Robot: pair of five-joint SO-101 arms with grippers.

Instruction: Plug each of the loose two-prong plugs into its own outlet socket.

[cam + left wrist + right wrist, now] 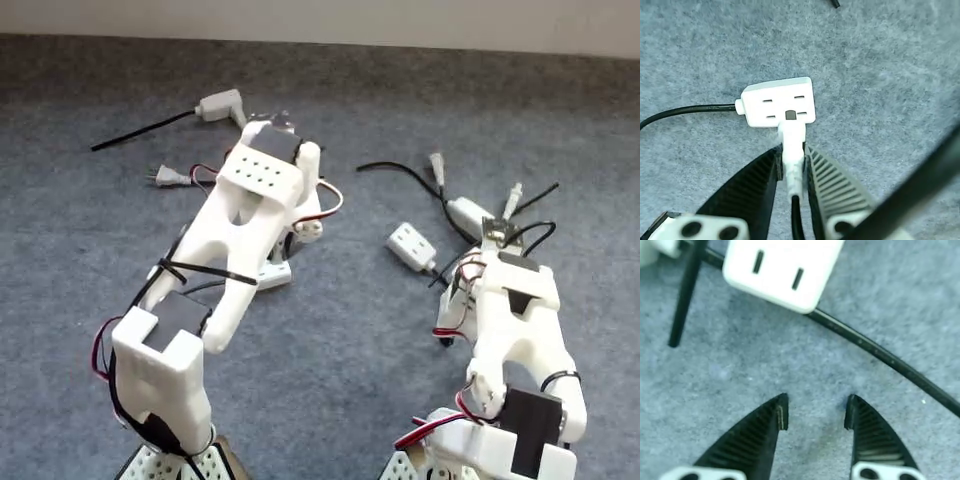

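The left arm (250, 215) stretches across the grey worktop (340, 380), an outlet (276, 274) partly hidden beneath it. Past it lie two loose plugs — a small plug (170, 177) just beside the arm, an angled plug (220, 104) farther off on a black cord (140, 130). By the right arm (515, 300) lies a second outlet (411, 245), with two pale plugs (437, 165) (514, 197) and black cords (400, 172) beyond.

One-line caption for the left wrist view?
Left gripper holds a white plug, its nose against the white outlet block on grey carpet.

A grey, felt-like carpet (350, 330) covers the work surface. A pale wall strip (400, 25) runs along its far edge
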